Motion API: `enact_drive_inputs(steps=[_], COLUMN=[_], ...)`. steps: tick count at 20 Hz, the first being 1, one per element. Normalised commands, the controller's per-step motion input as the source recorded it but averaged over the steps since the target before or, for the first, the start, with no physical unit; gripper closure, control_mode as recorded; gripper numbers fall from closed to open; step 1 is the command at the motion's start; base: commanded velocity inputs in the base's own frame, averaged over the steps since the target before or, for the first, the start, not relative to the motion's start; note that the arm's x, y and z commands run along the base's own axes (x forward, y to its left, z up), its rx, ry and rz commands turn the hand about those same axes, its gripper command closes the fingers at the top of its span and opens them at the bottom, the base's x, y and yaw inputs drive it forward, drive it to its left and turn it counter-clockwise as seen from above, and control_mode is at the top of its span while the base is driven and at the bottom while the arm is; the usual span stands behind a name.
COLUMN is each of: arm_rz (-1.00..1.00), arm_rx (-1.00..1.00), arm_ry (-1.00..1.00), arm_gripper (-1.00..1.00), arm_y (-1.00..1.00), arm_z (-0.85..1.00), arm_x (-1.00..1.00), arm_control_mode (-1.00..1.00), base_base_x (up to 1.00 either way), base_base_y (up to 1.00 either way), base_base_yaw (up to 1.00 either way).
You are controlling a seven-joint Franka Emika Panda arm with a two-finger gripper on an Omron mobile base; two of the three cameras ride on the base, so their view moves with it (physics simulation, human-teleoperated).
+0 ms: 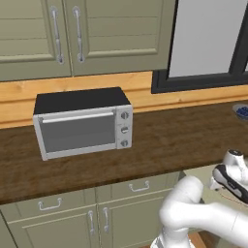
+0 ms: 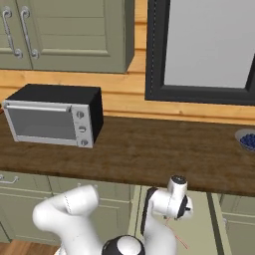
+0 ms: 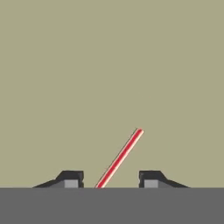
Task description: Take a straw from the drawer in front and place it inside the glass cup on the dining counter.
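Observation:
The straw [image 3: 119, 158], a thin red stick, lies slantwise on the pale olive floor of the open drawer [image 3: 109, 65]. My gripper [image 3: 111, 179] points straight down at it. The two fingertips stand one on each side of the straw's near end, with a gap on both sides and nothing touching it. From the right base view the white hand [image 2: 172, 201] reaches down into the pulled-out drawer [image 2: 201, 224], and the straw [image 2: 180, 242] shows as a faint red line below it. The glass cup and the dining counter are out of view.
A silver toaster oven [image 1: 82, 123] stands on the dark wood worktop [image 1: 169, 140] to the left. A bowl with blue contents [image 2: 247, 139] sits at the worktop's right end. The worktop's front edge overhangs the drawer just behind the hand.

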Motion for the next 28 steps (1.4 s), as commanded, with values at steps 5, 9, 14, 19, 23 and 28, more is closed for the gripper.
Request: enact_drive_inputs(steps=[5,9,14,19,23,28], arm_rz=[-0.05,-0.08,-0.08,-0.17,-0.18,-0.25], arm_rx=[0.1,0.07,0.09,0.02,0.0,0.0], arm_ry=[-0.08,-0.08,-0.22,-0.28,-0.15,-0.04], arm_gripper=[1.0,1.0,1.0,1.0,1.0,1.0], arm_y=[-0.06,0.0,0.0,0.07,0.42,0.88], arm_z=[-0.72,-0.75,-0.04,1.0,1.0,1.0], arm_x=[-0.62,-0.56,-0.75,-0.6,-0.18,-0.04], arm_control_mode=[-1.0,-1.0,-1.0,-1.0,-1.0,-1.0], base_base_x=[0.0,0.0,0.0,0.0,0.0,0.0], base_base_y=[0.0,0.0,0.0,0.0,0.0,0.0], base_base_yaw=[0.0,0.0,0.0,0.0,0.0,0.0])
